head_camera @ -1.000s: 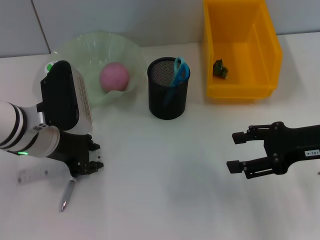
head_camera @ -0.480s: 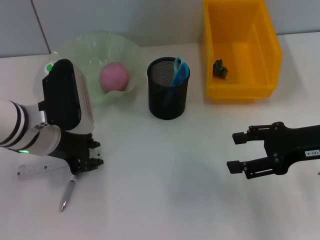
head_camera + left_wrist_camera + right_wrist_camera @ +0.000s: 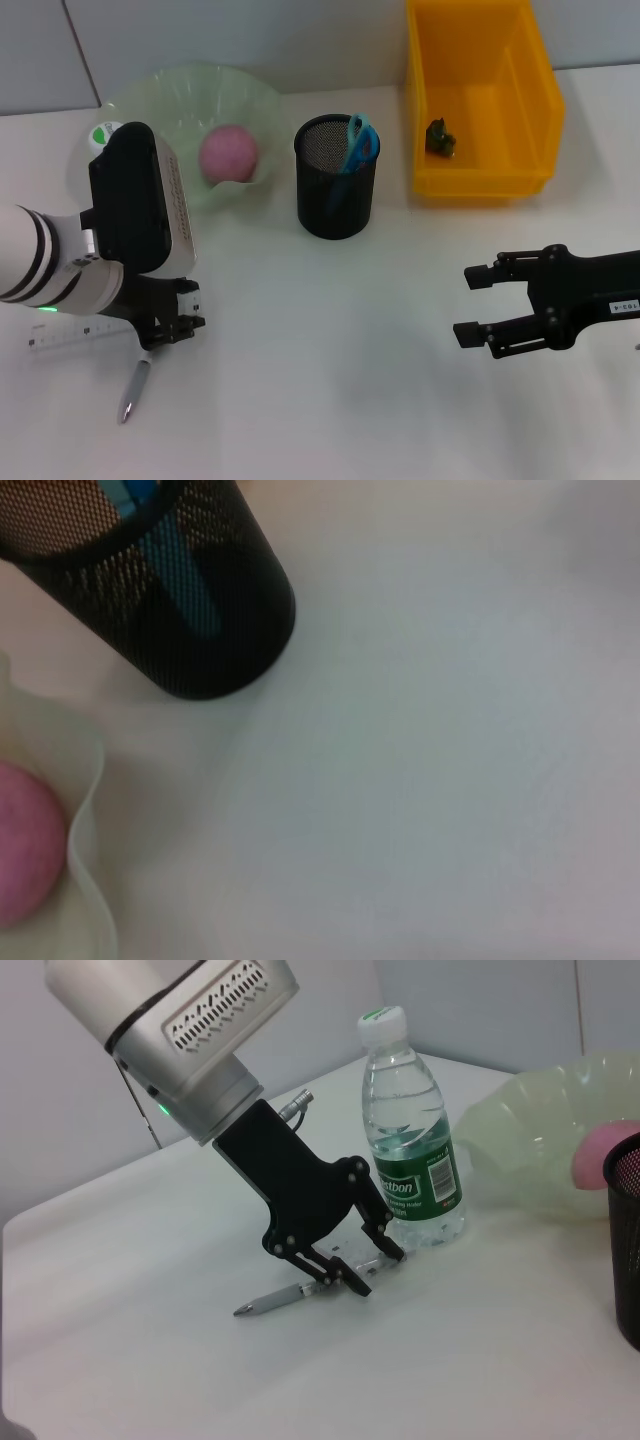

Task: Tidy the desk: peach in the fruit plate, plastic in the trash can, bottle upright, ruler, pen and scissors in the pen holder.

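Left gripper (image 3: 172, 332) lowered to the desk (image 3: 330, 380), fingers closed on the clear ruler, just beside the upper end of the pen (image 3: 134, 388) and near the upright bottle (image 3: 409, 1140). Right gripper (image 3: 472, 303) hovering over the desk's right side, fingers spread, holding nothing. Peach (image 3: 229, 153) in the fruit plate (image 3: 180, 95); scissors (image 3: 356, 142) in the pen holder (image 3: 336, 195); plastic scrap (image 3: 440, 138) in the yellow bin (image 3: 480, 95).

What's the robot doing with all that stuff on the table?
It's tidying a desk. The left tool is down at the pen, gripping a clear ruler. The peach is in the fruit plate, scissors in the pen holder, the bottle upright. The right tool waits, open.
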Tool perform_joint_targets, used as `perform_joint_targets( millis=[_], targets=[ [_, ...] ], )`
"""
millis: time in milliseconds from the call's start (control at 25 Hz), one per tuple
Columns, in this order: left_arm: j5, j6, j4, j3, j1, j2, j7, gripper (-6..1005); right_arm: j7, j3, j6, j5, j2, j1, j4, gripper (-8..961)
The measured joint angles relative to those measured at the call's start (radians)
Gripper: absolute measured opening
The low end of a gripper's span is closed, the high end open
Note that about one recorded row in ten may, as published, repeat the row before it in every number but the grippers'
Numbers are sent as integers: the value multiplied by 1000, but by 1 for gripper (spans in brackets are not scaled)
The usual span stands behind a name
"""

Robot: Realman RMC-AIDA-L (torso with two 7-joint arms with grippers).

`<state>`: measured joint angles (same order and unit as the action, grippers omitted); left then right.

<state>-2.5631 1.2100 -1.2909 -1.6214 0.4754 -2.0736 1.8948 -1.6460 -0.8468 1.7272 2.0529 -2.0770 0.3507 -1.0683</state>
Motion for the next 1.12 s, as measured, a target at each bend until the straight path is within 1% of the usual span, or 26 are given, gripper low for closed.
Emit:
perform_joint_targets(
  millis=[40,120,240,520,600,720,1120],
  targets=[
    [0,0,0,0,0,0,0,365,0,0,0,1,0,0,0,815],
    [2,6,-69,-23,-38,0,3,365,0,0,0,1,0,0,0,815],
    [5,10,-131,-40,-71,0,7,365,0,0,0,1,0,1,1,814],
    [15,4,-232,-51,-127,0,11,365,0,0,0,1,0,1,2,814],
    [15,4,-232,-51,-127,0,11,365,0,0,0,1,0,1,2,813],
    [18,3,-299,-52,-157,1,12,365,1,1,0,1,0,1,2,813],
    [24,17,-375,-57,-177,2,54,365,7,2,0,1,0,2,2,812]
  ],
)
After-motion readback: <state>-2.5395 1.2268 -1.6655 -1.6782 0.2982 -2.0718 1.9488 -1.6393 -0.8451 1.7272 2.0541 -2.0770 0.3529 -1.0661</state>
